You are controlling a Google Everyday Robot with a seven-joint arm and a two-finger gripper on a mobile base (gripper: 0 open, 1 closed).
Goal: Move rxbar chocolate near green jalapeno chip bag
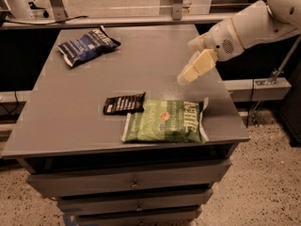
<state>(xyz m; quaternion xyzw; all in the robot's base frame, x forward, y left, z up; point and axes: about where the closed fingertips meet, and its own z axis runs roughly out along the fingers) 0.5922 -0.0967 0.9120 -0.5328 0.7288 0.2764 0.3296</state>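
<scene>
One rxbar chocolate [124, 103], one green jalapeno chip bag [164, 121], one blue chip bag [88, 45]; one gripper [184, 79] above the bench's [70, 121] right edge.

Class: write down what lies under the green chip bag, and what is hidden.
The green jalapeno chip bag lies flat on the grey table; whatever is beneath is covered. The rxbar chocolate sits against its upper-left corner. The gripper hovers over the table's right side.

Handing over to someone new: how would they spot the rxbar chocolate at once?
On the grey table, with the gripper hovering over its right side, find the green jalapeno chip bag near the front edge. The rxbar chocolate lies at that bag's far-left corner: a small black wrapper, much smaller than the green or dark blue chip bag.
</scene>
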